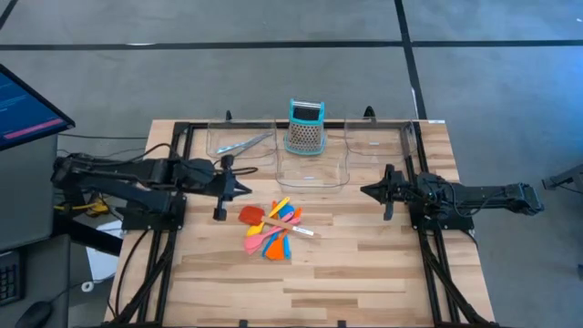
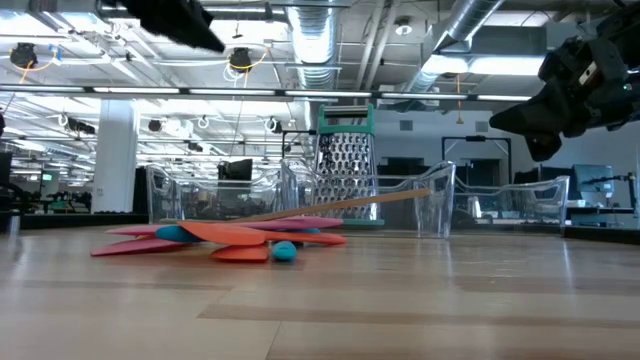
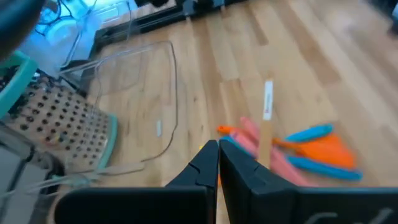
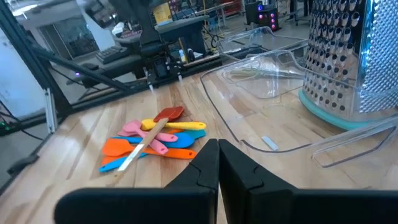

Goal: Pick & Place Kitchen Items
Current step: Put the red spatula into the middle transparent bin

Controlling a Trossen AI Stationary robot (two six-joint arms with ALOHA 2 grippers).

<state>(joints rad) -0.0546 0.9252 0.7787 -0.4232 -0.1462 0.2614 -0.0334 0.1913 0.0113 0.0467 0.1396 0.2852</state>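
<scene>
The left claw (image 1: 244, 188) is closed and empty beside the spoon pile (image 1: 271, 228). It must be opened wide before one spoon is picked.

A teal-topped perforated metal grater (image 1: 306, 127) stands upright at the far edge of the wooden counter (image 1: 364, 273), inside the middle one of three clear plastic trays (image 1: 312, 169) set in a row. A lit monitor (image 1: 23, 105) sits off the counter's left side.
</scene>
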